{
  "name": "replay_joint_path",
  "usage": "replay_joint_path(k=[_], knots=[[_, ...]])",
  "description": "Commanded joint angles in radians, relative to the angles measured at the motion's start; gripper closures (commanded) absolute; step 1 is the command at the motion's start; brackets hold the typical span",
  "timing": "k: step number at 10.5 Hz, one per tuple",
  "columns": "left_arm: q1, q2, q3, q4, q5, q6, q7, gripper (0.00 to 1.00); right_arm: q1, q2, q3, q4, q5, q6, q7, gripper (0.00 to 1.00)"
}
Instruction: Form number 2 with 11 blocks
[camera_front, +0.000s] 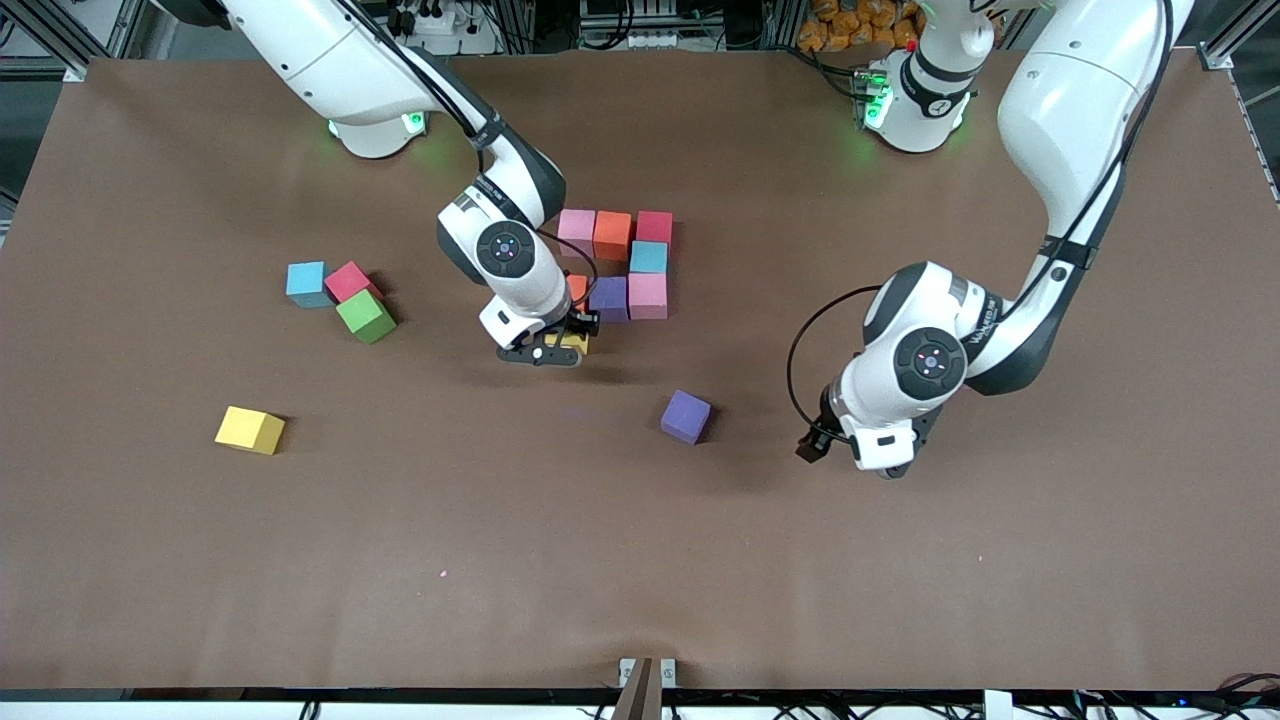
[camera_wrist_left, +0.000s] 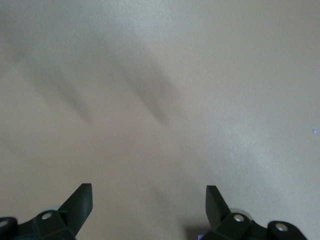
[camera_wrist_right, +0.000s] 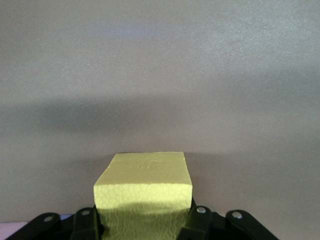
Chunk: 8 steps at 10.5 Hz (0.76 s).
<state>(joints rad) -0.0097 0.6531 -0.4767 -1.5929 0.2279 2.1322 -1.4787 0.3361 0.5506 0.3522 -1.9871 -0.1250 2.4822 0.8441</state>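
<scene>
Blocks of the partial number 2 (camera_front: 625, 265) sit mid-worktop (camera_front: 640, 560). Right gripper (camera_front: 562, 345) is clamped on a yellow block (camera_wrist_right: 145, 187), just nearer the camera than the orange block (camera_front: 577, 288) w/ the purple one (camera_front: 608, 298) beside it. Left gripper (camera_front: 815, 440) waits w/ fingers apart, over bare worktop near the loose purple block (camera_front: 686, 416).

Left gripper (camera_wrist_left: 149, 205) hangs with fingers spread wide; bare table (camera_wrist_left: 165, 90) underneath
</scene>
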Motion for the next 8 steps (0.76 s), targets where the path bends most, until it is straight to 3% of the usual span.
replay_joint_path(k=[1, 6, 8], knots=[[-0.003, -0.029, 0.001, -0.018, 0.005, -0.003, 0.005, 0.00, 0.027, 0.014, -0.015, 0.008, -0.045, 0.000, 0.061, 0.86], [-0.055, 0.002, 0.000, 0.017, -0.007, -0.002, -0.086, 0.00, 0.038, 0.017, -0.021, 0.008, -0.082, -0.005, 0.096, 0.86], [-0.085, 0.026, 0.000, 0.049, -0.010, 0.005, -0.109, 0.00, 0.041, 0.019, -0.021, 0.005, -0.142, -0.011, 0.143, 0.86]])
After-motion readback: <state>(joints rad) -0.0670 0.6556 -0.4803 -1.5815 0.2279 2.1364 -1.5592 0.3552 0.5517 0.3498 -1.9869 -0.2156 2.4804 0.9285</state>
